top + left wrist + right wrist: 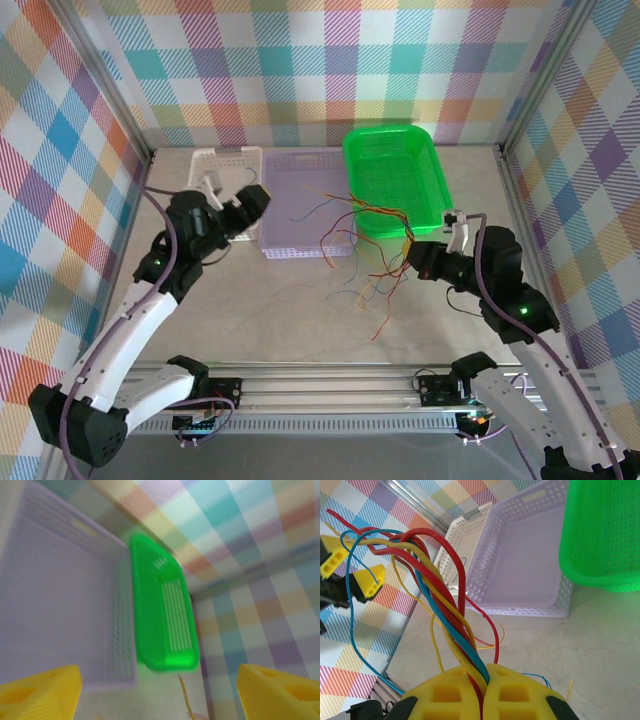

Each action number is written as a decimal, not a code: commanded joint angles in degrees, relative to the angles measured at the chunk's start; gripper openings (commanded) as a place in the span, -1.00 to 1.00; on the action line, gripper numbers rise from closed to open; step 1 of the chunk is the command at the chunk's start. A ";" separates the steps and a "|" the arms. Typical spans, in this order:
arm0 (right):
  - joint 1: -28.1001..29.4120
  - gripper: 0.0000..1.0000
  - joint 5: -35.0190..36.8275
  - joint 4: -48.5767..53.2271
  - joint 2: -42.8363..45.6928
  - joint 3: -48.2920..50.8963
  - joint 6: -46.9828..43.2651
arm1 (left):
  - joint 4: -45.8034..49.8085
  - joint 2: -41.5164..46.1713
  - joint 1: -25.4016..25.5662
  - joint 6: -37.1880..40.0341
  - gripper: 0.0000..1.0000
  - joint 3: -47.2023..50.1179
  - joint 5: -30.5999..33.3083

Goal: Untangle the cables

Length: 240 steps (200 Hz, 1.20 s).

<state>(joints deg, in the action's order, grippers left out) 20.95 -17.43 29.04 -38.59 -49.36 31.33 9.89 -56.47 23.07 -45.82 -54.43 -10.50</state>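
The right hand [412, 255] was pressed together on the cables [385, 275], and in the right wrist view its yellow fingers [520, 695] met around a tight bundle of red, yellow and blue strands [461, 635] that rose from the pinch and fanned apart. From above, the wires spread leftward from that hand, crossing the near left corner of the green basket [440, 185] and the near right part of the lilac basket [290, 175]. Other loose ends trailed down onto the pale bench [280, 310] in front of both baskets. The left hand [255, 200] was held above the bench at the left edge of the lilac basket, beside the white basket [225, 160]. It was spread wide with nothing between its fingers. Its own camera, blurred, looked across the lilac basket [60, 595] toward the green one [165, 615], with a single thin yellow wire [185, 695] visible low in the gap between the two yellow fingertips [280, 690].
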 commanded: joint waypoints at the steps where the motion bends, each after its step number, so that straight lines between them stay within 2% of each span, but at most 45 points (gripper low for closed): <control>1: 0.13 -1.00 -0.93 -3.19 -0.03 0.30 1.17 | -8.22 2.20 5.72 0.14 0.62 2.10 -5.28; 32: 0.40 -1.00 -1.33 -3.37 -0.58 0.28 1.47 | -10.49 1.87 14.89 1.52 0.65 2.58 -3.46; 61: 0.93 -1.00 -1.57 -3.55 -1.35 0.32 1.84 | -11.28 -1.68 20.61 3.09 0.64 1.18 -2.19; 121: 2.71 -1.00 -1.28 -4.08 -2.62 -0.04 1.98 | -12.92 -7.95 26.37 5.04 0.59 -1.58 -0.76; 170: 4.66 -1.00 -0.65 -4.76 -3.79 0.41 2.15 | -14.33 -10.43 28.73 5.61 0.54 -3.79 0.18; 187: 5.36 -1.00 -0.18 -4.75 -4.08 0.33 2.07 | -13.84 -11.25 29.18 6.02 0.35 -4.83 0.24; 201: 5.67 -1.00 0.02 -4.62 -4.15 0.15 1.85 | -13.29 -11.54 29.31 6.53 -0.04 -5.15 0.48; 226: 5.83 -1.00 0.66 -3.79 -3.82 -0.12 1.41 | -11.35 -11.00 29.31 7.83 -0.47 -5.33 1.61; 240: 5.86 -1.00 0.82 -3.60 -3.60 0.19 1.45 | -10.28 -10.77 29.31 8.53 -0.81 -5.54 1.99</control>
<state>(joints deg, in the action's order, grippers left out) 26.35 -17.12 26.98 -42.96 -49.19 32.60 -1.61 -67.72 51.90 -39.46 -58.00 -9.89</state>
